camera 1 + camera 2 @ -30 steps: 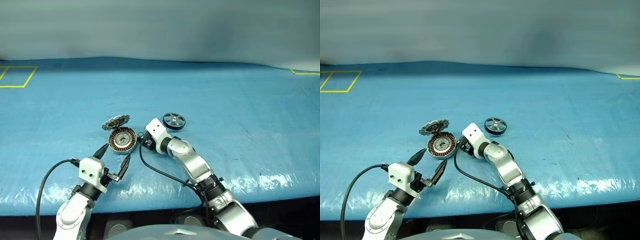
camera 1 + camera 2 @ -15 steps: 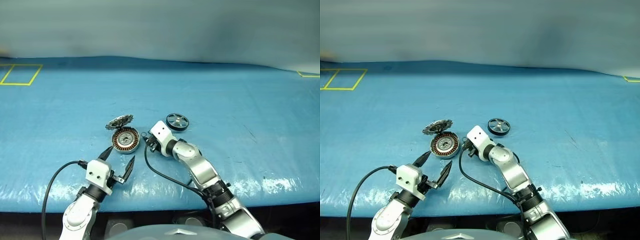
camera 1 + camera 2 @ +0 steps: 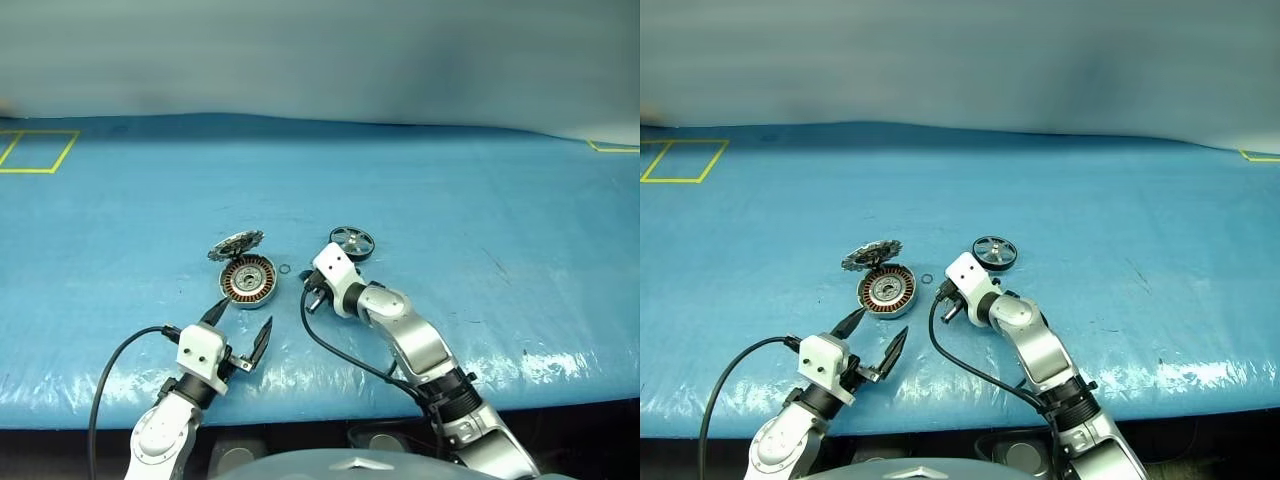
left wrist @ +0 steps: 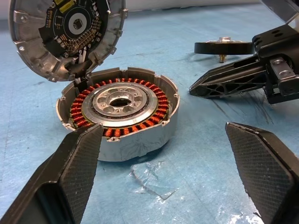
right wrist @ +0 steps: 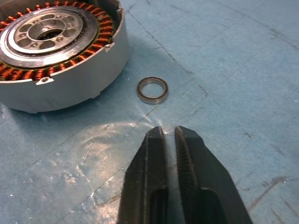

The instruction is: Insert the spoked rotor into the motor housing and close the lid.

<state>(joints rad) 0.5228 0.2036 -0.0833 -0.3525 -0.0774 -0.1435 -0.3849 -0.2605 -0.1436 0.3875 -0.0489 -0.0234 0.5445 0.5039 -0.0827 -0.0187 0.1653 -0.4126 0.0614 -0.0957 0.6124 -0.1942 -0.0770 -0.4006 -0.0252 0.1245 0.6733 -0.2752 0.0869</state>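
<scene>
The motor housing (image 3: 248, 281) lies open on the blue table, its copper windings and hub facing up. Its lid (image 3: 233, 244) stands tilted up at the far rim, patterned inside showing (image 4: 65, 32). The spoked rotor (image 3: 351, 241) lies flat to the right, beyond my right wrist. My left gripper (image 3: 243, 318) is open just in front of the housing (image 4: 119, 109), holding nothing. My right gripper (image 5: 163, 131) is shut and empty, low over the table to the right of the housing (image 5: 51, 46).
A small loose metal ring (image 5: 153, 89) lies on the table between the housing and my right gripper's tips, also visible from the head (image 3: 284, 268). Yellow tape marks (image 3: 35, 150) sit at the far left. The table's front edge (image 3: 560, 395) runs close below both arms.
My right gripper has closed and drawn back to the right, away from the housing, leaving the small ring uncovered. The left gripper has kept its place and stayed open.
</scene>
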